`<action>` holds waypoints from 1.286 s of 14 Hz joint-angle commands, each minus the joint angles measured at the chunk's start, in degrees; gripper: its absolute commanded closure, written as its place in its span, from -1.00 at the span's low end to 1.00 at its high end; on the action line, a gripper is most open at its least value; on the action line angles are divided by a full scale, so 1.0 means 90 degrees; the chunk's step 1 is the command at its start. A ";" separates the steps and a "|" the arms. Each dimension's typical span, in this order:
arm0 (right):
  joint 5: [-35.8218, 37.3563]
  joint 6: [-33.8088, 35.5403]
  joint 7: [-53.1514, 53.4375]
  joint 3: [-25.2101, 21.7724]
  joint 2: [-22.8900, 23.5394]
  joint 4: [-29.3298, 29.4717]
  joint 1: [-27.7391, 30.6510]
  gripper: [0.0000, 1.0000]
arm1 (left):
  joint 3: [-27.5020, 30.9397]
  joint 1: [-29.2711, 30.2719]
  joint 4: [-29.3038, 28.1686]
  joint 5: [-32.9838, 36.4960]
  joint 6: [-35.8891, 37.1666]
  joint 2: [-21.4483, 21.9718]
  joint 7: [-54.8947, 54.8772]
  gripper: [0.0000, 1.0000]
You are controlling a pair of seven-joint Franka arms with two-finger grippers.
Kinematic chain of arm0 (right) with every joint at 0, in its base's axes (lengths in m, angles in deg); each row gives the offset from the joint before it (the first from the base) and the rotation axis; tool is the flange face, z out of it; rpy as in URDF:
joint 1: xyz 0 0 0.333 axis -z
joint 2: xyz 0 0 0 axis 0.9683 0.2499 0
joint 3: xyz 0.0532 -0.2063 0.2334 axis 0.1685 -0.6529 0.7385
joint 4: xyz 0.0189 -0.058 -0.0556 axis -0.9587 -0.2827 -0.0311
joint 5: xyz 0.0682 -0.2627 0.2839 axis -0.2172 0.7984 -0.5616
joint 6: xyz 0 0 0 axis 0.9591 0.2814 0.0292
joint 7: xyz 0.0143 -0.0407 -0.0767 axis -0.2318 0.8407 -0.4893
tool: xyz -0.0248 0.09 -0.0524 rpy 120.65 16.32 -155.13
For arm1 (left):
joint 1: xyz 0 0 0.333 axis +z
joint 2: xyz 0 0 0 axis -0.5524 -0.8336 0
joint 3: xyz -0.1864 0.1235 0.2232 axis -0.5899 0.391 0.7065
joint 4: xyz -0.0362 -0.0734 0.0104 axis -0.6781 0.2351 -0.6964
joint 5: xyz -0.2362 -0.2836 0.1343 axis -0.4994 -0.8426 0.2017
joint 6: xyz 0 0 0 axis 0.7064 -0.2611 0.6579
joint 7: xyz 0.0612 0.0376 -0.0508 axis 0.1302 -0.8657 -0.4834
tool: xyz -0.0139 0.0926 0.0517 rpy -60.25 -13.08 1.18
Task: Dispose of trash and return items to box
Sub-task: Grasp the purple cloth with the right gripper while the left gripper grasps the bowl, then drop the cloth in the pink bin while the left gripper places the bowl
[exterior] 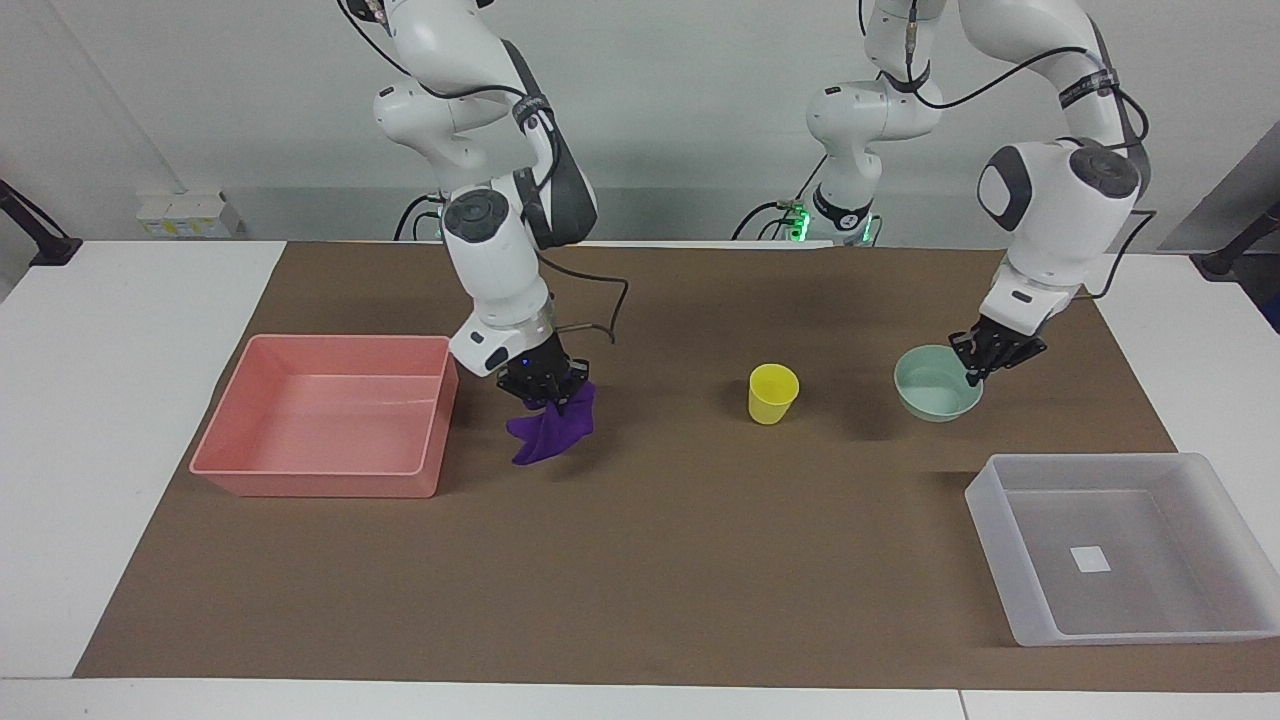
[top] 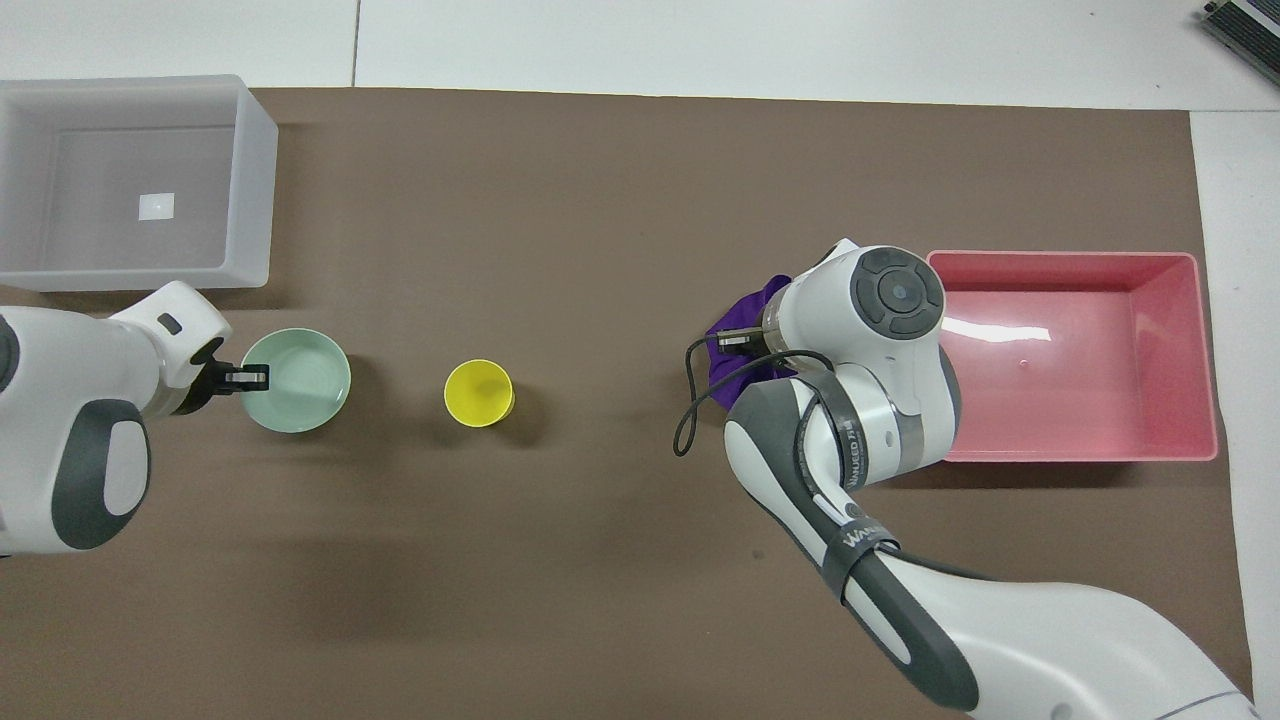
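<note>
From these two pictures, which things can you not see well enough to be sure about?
1. Overhead view: the right gripper is hidden under the arm's own wrist; most of the purple rag is covered too.
2. Both views: how far the mint-green bowl, gripped at its rim by the left gripper, has risen off the mat is unclear.
3. Facing view: the clear box is cut off by the picture's edge.

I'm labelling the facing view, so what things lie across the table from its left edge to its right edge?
Pink tray → purple cloth rag hanging from the right claw → yellow cup → mint-green bowl held at its rim by the left claw → clear plastic tray.
</note>
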 commanded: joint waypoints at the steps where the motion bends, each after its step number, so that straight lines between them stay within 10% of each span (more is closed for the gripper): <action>1: 0.0112 0.0447 0.0087 0.0032 -0.0500 0.0033 0.0331 1.00 | -0.0043 0.0320 0.0834 0.0073 0.0239 -0.0563 -0.0166 1.00; 11: 0.1216 0.0762 -0.2069 0.0051 -0.0854 -0.0337 0.2421 1.00 | -0.0179 0.1189 0.5296 -0.0093 0.1157 -0.3882 -0.0303 1.00; 18: 0.1226 -0.0321 -0.2814 0.0061 -0.0503 -0.1236 0.2852 1.00 | -0.0229 0.1248 0.5769 -0.0113 0.0406 -0.4920 -0.0293 1.00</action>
